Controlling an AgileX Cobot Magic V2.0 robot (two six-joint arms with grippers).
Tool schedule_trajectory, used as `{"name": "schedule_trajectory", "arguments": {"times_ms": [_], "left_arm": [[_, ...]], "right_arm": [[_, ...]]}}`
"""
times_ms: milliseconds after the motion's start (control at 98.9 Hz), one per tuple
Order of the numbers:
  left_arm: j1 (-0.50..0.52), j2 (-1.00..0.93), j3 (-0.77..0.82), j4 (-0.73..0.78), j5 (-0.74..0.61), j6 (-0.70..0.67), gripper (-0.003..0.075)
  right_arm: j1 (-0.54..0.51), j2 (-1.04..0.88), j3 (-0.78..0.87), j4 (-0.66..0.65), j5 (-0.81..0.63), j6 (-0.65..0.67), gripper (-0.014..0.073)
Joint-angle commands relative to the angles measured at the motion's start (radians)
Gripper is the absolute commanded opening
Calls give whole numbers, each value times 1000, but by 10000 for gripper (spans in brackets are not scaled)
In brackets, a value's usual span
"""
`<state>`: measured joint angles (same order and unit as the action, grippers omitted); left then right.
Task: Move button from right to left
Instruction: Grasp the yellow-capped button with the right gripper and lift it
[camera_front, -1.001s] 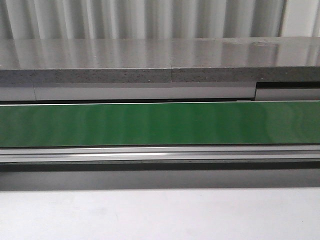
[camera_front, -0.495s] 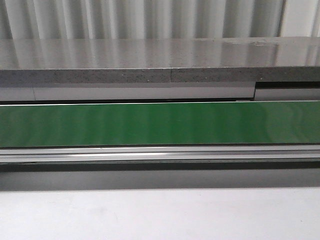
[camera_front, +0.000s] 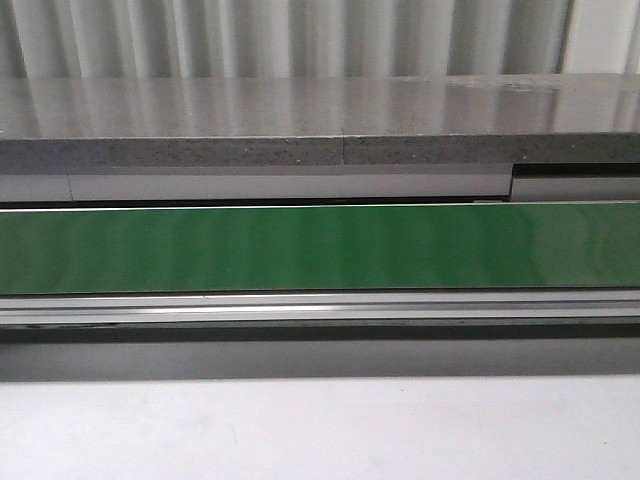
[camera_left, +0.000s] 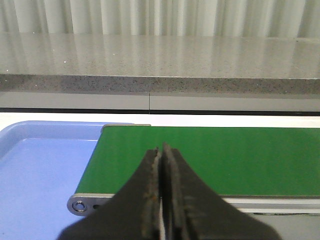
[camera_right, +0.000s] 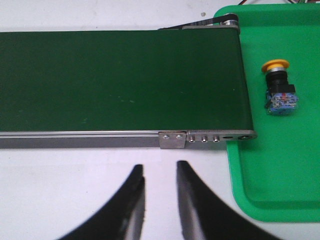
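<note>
Green tray (camera_right: 280, 195) holds the button (camera_right: 279, 87); my right gripper (camera_right: 160, 200) is spread, left gripper (camera_left: 161, 200) pressed together. A crooked approach could tip the button over.

Looks like a lab or factory test cell: green conveyor belt (camera_front: 320, 247) on aluminium rails across mid-frame, grey speckled stone ledge (camera_front: 300, 125) above it, blue tray (camera_left: 35, 170) and green tray (camera_right: 280, 165) at the belt ends.
</note>
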<state>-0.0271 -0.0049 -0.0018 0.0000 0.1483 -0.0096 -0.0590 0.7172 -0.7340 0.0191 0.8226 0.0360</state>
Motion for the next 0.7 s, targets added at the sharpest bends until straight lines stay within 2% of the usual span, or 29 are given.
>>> {"name": "schedule_trajectory", "arguments": {"times_ms": [0,51,101,202,323,536,546,687], "left_arm": [[1,-33,26,0,-80,-6,-20],[1,-33,26,0,-80,-6,-20],[1,-33,26,0,-80,-6,-20],[1,-33,26,0,-80,-6,-20],[1,-33,26,0,-80,-6,-20],[1,-33,26,0,-80,-6,-20],[1,-33,26,0,-80,-6,-20],[1,-33,26,0,-80,-6,-20]], "right_arm": [[-5,62,-68,2,-29,-2,416],[-5,95,-87,-6,-24,-2,513],[-7,130,-108,-19,-16,15,551],[-30,207,-156,-46,0,61,540],[-103,308,-214,-50,21,88,540],[-269,523,-317,-30,30,107,540],[-349,631,-371,2,49,119,540],[-430,769,-449,41,65,119,540]]}}
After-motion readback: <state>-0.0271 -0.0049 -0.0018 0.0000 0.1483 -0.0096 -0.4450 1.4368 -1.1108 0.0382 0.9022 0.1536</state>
